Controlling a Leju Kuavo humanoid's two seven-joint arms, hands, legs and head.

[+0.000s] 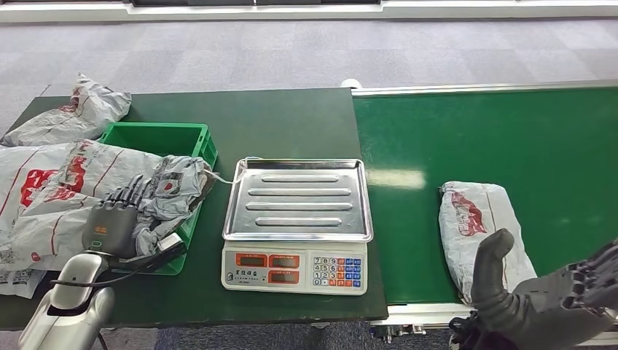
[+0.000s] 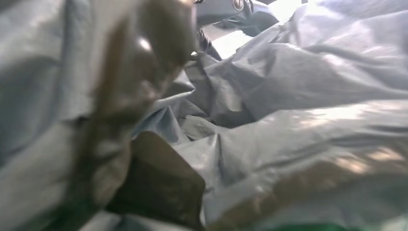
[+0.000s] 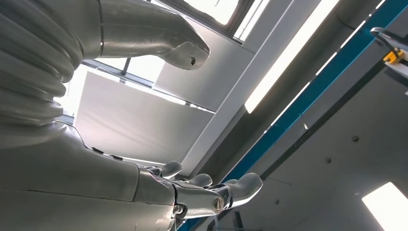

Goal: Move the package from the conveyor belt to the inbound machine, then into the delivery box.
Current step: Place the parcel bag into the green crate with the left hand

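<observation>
Package lay on the near conveyor belt, unlifted — right hand spread empty beside it, scale bare, left hand moving over bagged parcels at the green box.

Beyond my dark green matte surface lies grey carpet-tiled floor, meeting a white wall base at the far edge. My right wrist looks up at what seems a grey ceiling with a long bright light strip and a blue beam.
</observation>
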